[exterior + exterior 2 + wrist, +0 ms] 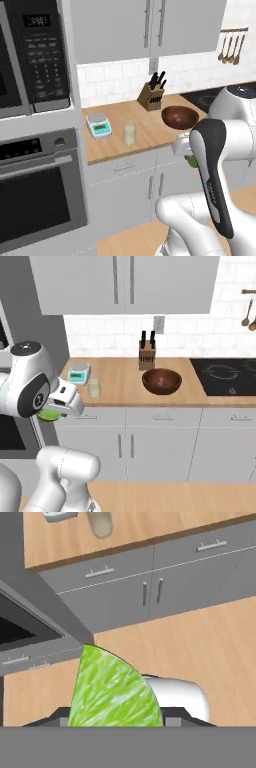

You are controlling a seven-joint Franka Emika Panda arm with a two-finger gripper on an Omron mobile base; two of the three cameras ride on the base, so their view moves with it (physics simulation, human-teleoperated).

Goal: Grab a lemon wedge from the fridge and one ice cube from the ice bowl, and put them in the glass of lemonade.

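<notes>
Lemon wedge [112, 692] sits pinched in the hand [115, 724], its green point sticking out beyond the fingertips, long axis running along the hand. The hand hangs off the worktop's [120, 388] front edge, in front of the drawers, tilted toward the floor. Glass of lemonade [129, 133] stands on the worktop beside the scale [98, 124]; ice bowl [180, 117] sits well apart.
</notes>
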